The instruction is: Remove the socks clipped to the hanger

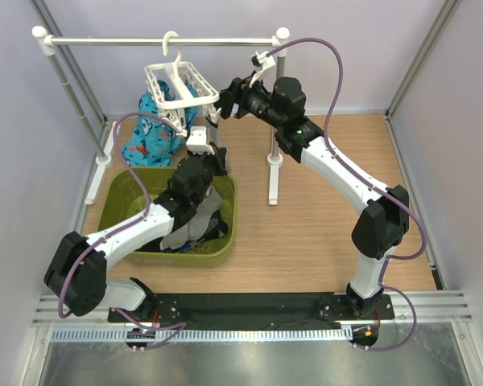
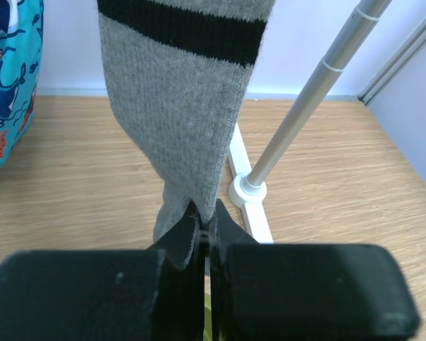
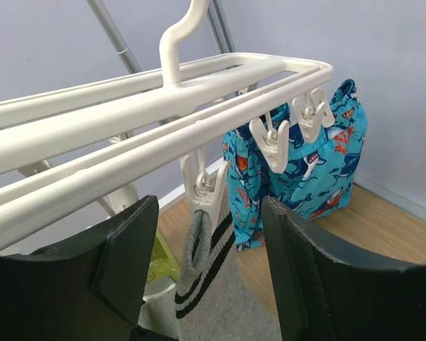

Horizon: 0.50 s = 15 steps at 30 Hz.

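The wooden table (image 1: 322, 233) is carrying a white rail stand (image 1: 161, 39), whose right post (image 2: 298, 114) is standing just behind the left arm's reach. An olive green bin (image 1: 117, 201) is sitting on the left side of the table, with a heap of grey and black socks (image 1: 195, 225) lying in it. The left arm is stretching across that bin. A blue sea-print bag (image 1: 149, 133) is standing behind the bin, close beside the work.

The hanger (image 1: 181, 80) is hanging by its hook from the rail, tilted. The right gripper (image 3: 209, 213) is hovering just in front of its frame, jaws spread wide and holding nothing, with one clip (image 3: 199, 177) showing between the fingers. That clip is biting the striped cuff of a grey sock (image 2: 177, 106), which is hanging straight down. The left gripper (image 2: 207, 231) is pinching the sock's lower end, jaws closed tight on the fabric. Two more clips (image 3: 273, 142) are dangling empty further along the frame, in front of the blue bag.
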### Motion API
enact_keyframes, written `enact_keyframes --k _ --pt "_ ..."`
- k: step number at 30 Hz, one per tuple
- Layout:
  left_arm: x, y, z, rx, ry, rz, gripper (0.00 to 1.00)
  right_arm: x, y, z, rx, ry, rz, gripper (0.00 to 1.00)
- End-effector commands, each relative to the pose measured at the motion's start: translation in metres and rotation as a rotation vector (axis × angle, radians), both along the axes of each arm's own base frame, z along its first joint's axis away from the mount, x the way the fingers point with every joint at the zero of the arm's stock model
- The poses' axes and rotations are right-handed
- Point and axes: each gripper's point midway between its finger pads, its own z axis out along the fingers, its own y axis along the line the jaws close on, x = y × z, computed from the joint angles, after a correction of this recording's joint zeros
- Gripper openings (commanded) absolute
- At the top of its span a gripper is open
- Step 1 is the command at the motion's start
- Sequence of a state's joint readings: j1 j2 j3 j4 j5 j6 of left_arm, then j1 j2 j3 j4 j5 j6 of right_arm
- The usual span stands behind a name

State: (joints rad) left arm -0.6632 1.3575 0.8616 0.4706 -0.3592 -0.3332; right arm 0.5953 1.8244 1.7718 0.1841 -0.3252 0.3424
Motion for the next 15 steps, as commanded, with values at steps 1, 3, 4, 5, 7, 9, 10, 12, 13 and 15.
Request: enact_keyframes --k 1,3,4,5,7,9,10,12,13,15 --pt "0.001 -0.004 0.02 -0.053 -0.061 0.003 0.0 -0.005 0.004 0.023 0.046 -0.089 0.034 0.67" --pt "0.001 -0.005 0.021 -0.055 -0.063 0.002 0.0 -0.006 0.006 0.022 0.039 -0.097 0.046 0.67" --pt "0.001 -0.005 0.022 -0.053 -0.065 0.0 0.0 -0.006 0.006 0.021 0.035 -0.097 0.045 0.67" --pt "0.001 -0.005 0.022 -0.054 -0.066 0.002 0.0 -0.004 0.006 0.018 0.03 -0.097 0.041 0.67" --pt "0.001 -0.005 0.023 -0.057 -0.067 0.0 0.0 -0.005 0.006 0.014 0.029 -0.099 0.044 0.66" --pt "0.001 -0.006 0.025 -0.057 -0.07 -0.001 0.0 -0.007 0.008 0.013 0.033 -0.101 0.058 0.66" --pt "0.001 -0.007 0.023 -0.057 -0.067 -0.001 0.0 -0.008 0.009 0.012 0.032 -0.103 0.069 0.66" --pt "0.001 -0.007 0.026 -0.059 -0.072 -0.003 0.0 -0.009 0.01 0.009 0.031 -0.101 0.075 0.67" --pt "0.001 -0.008 0.026 -0.059 -0.072 -0.004 0.0 -0.008 0.01 0.008 0.032 -0.102 0.074 0.67" --pt "0.001 -0.009 0.026 -0.059 -0.072 -0.006 0.0 -0.008 0.01 0.008 0.037 -0.109 0.074 0.68"
